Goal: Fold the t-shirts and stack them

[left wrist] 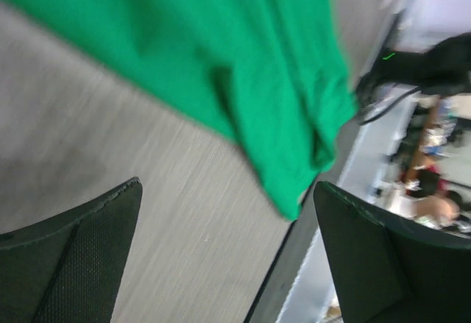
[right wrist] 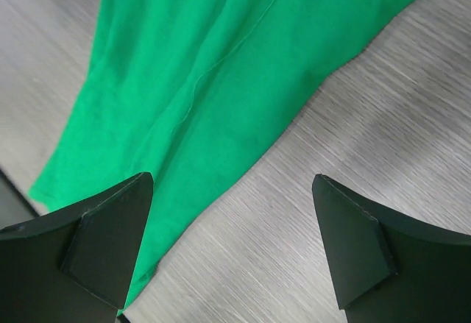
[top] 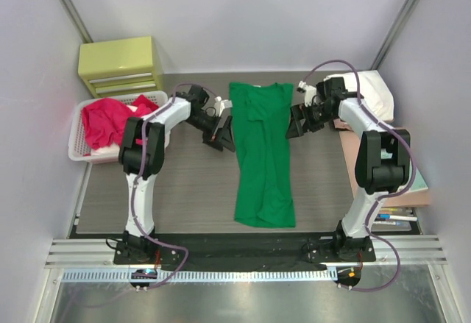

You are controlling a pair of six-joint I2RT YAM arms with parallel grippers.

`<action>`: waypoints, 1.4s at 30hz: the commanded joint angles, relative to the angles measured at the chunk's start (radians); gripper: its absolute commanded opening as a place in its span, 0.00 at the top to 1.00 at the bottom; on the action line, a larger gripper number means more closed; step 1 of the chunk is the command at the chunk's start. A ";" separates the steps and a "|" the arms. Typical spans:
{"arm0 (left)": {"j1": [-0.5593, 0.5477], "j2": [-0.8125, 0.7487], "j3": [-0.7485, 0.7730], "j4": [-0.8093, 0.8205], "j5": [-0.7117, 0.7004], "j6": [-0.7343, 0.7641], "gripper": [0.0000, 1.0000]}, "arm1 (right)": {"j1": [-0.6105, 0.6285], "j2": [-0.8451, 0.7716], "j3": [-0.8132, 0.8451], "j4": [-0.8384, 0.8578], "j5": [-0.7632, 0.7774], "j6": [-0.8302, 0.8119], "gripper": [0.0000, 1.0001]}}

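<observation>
Our left gripper and right gripper both gape empty, so we'd pinch the hem-end corners of this floppy, light bright green cloth t-shirt.

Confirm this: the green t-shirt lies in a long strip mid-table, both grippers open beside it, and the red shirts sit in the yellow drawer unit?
Wrong on one point: the top view shows the red shirts in the white basket. The green t-shirt does lie in a long strip, left gripper and right gripper open beside it.
</observation>
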 commanded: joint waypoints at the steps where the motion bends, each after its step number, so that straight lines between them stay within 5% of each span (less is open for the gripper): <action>1: 0.051 0.187 0.295 -0.320 0.324 0.156 0.00 | -0.085 0.111 0.119 -0.111 -0.368 -0.052 0.05; 2: 0.062 0.218 0.349 -0.489 0.347 0.267 0.00 | -0.094 0.132 0.142 -0.154 -0.441 -0.081 0.05; 4: 0.068 0.191 0.342 -0.476 0.309 0.272 0.00 | -0.103 0.134 0.155 -0.216 -0.474 -0.126 0.05; 6: 0.082 0.087 0.128 -0.185 0.248 0.084 0.00 | -0.099 0.057 0.109 -0.186 -0.393 -0.141 0.04; 8: 0.079 -0.111 -0.080 0.093 -0.014 -0.056 0.00 | -0.097 -0.029 0.040 -0.115 -0.240 -0.100 0.03; 11: 0.076 -0.346 -0.276 0.276 -0.246 -0.116 0.00 | -0.097 -0.232 -0.188 0.041 -0.091 -0.058 0.00; 18: 0.031 -0.472 -0.500 0.346 -0.081 -0.209 0.00 | -0.092 -0.386 -0.385 -0.040 -0.066 -0.150 0.00; 28: -0.055 -0.648 -0.749 0.552 -0.276 -0.267 0.00 | -0.079 -0.435 -0.490 0.005 -0.068 -0.158 0.01; 42: -0.211 -0.455 -0.666 0.586 -0.181 -0.334 0.00 | 0.081 -0.229 -0.448 0.065 -0.058 -0.103 0.05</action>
